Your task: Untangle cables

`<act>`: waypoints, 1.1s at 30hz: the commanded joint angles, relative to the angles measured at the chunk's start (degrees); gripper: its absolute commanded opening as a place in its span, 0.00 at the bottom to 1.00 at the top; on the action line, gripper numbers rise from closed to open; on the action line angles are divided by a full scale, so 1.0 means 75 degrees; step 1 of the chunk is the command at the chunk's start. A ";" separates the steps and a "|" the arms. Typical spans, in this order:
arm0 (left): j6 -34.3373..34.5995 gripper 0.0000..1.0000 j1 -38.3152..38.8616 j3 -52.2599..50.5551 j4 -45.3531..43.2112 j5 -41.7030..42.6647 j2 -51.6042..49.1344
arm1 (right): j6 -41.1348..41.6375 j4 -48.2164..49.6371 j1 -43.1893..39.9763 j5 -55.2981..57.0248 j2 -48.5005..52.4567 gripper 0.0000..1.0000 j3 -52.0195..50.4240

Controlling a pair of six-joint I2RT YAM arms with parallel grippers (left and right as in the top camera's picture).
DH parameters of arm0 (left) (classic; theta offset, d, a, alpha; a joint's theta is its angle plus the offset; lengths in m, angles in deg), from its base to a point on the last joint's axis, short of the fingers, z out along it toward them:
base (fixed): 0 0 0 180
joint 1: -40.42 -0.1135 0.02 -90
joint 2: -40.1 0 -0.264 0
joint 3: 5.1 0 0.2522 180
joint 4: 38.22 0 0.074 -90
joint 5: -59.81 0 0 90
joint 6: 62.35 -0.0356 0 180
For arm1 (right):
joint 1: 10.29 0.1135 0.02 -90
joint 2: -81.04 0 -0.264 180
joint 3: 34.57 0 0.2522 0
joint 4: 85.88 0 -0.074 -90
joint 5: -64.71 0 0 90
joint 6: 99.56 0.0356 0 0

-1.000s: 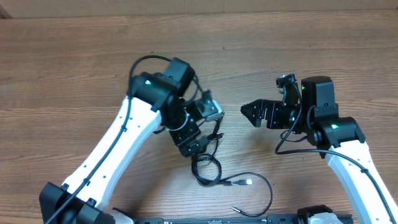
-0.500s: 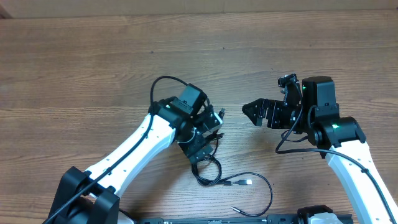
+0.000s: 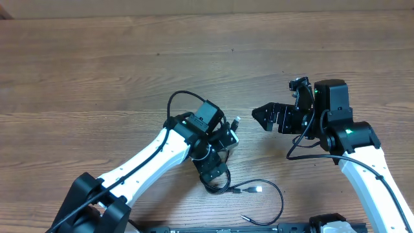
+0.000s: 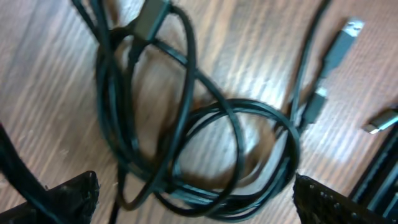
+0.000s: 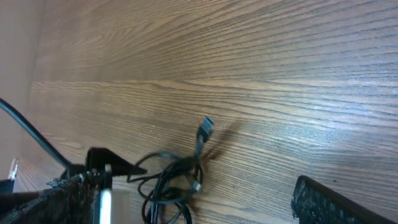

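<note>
Both left claw (image 4: 199, 198) and right claw (image 3: 260, 118) gape; perhaps three tangled cables (image 4: 118, 124).

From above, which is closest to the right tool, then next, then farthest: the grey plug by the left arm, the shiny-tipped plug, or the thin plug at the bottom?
1. Grey plug: level with the right tool, just beside it.
2. Shiny-tipped plug: lower down, below the tool.
3. Thin plug: lowest, near the bottom edge.

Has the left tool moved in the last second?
Yes: the left tool moved right and down the frame, onto the cables, which barely moved.
</note>
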 commanded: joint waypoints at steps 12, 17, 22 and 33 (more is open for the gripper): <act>-0.0160 1.00 0.0149 -0.0210 -0.0061 -0.0428 0.0023 | 0.0026 0.0015 -0.0044 0.0023 -0.0006 1.00 0.0149; -0.0157 1.00 0.0149 -0.0726 -0.0291 -0.0396 0.0023 | 0.0029 0.0015 -0.0044 0.0023 -0.0006 1.00 0.0149; -0.0152 1.00 0.0149 -0.0968 -0.0603 -0.0399 0.0023 | 0.0029 0.0015 -0.0044 0.0023 -0.0006 1.00 0.0149; 0.0102 0.41 0.0149 -0.0968 -0.1553 -0.0425 0.0023 | 0.0026 0.0015 -0.0044 0.0026 -0.0006 1.00 0.0149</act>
